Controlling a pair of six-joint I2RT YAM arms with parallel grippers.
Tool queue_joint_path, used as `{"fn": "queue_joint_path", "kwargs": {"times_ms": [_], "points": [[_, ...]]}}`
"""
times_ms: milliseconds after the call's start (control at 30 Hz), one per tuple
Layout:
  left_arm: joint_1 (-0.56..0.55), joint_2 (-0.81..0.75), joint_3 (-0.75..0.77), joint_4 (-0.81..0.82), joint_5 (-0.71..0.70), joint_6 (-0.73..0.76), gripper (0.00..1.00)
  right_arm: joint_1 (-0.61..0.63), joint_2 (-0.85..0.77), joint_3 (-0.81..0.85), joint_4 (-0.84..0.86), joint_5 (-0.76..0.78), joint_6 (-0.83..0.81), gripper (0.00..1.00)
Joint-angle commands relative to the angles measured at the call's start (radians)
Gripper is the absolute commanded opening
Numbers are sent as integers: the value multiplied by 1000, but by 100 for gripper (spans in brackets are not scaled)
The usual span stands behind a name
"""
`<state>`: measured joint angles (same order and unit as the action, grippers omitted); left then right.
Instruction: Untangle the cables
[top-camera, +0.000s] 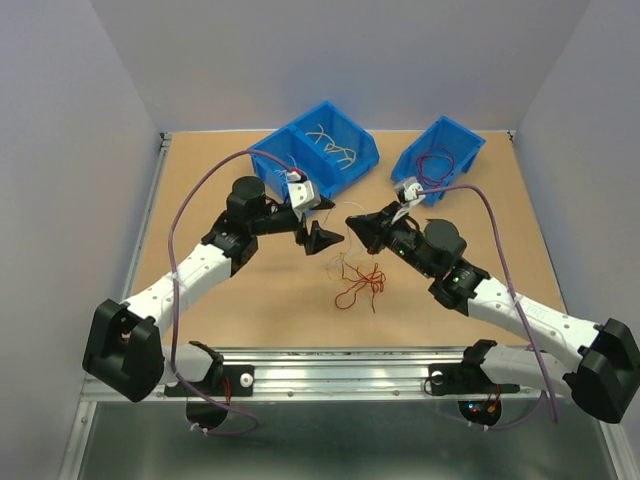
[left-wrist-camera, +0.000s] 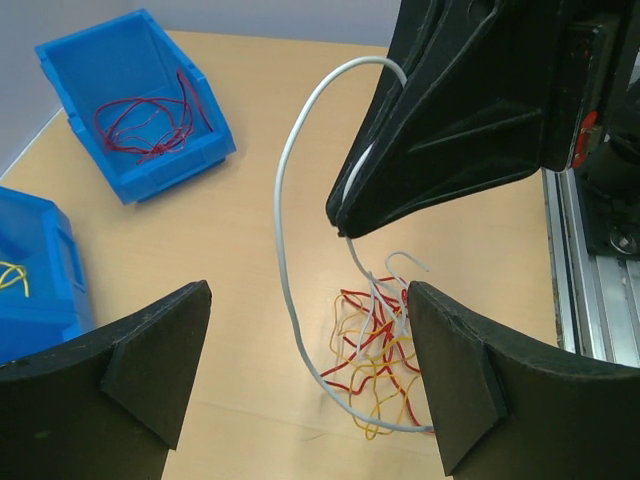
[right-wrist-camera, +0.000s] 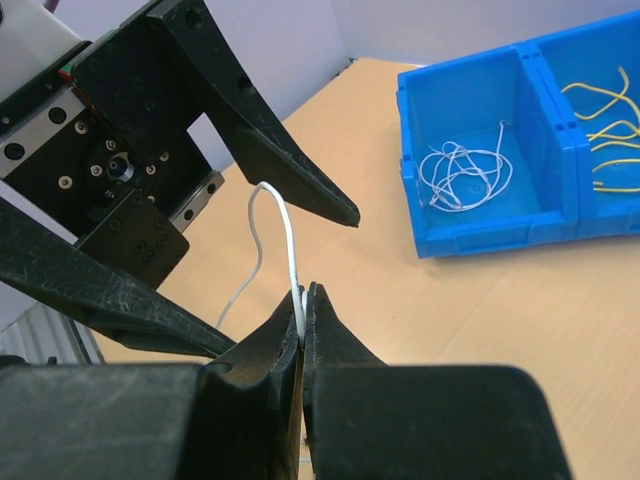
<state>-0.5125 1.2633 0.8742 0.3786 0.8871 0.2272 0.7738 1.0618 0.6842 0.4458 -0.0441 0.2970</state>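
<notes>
The right gripper (right-wrist-camera: 305, 295) is pinched tight on a single white cable (right-wrist-camera: 290, 235). Its two matte black, scuffed plastic jaws meet with the thin, smooth wire trapped between their tips. Above the pinch the wire rises in a narrow arch. In the left wrist view it then sweeps down in a long loose curve to the desk (left-wrist-camera: 250, 130), a pale, flat fibreboard surface.

Its lower end runs into the rest of the cables (left-wrist-camera: 375, 350), a small curly knot of red, yellow-orange and white strands. The knot lies on the desk at the lower centre of that view, below the right gripper's wedge-shaped tip.

The left gripper (left-wrist-camera: 310, 300) stands with its jaws wide apart and holds nothing. Its broad, tapering black fingers (left-wrist-camera: 150, 370) frame the knot from either side, and the white loop hangs between them without touching.

At the upper left of the left wrist view sits a glossy blue plastic bin (left-wrist-camera: 165, 165) with sloped walls, holding a heap of red strands (left-wrist-camera: 140, 125). At the upper right of the right wrist view is a divided blue bin (right-wrist-camera: 480, 235). It keeps coiled white strands (right-wrist-camera: 465, 175) in one compartment and yellow strands (right-wrist-camera: 600, 120) in the other.
</notes>
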Motion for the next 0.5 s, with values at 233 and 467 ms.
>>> {"fn": "queue_joint_path", "kwargs": {"times_ms": [233, 467], "points": [[-46, 82, 66, 39, -13, 11, 81, 7, 7, 9, 93, -57, 48, 1], [-57, 128, 98, 37, 19, -5, 44, 8, 10, 8, 102, -68, 54, 0]]}}
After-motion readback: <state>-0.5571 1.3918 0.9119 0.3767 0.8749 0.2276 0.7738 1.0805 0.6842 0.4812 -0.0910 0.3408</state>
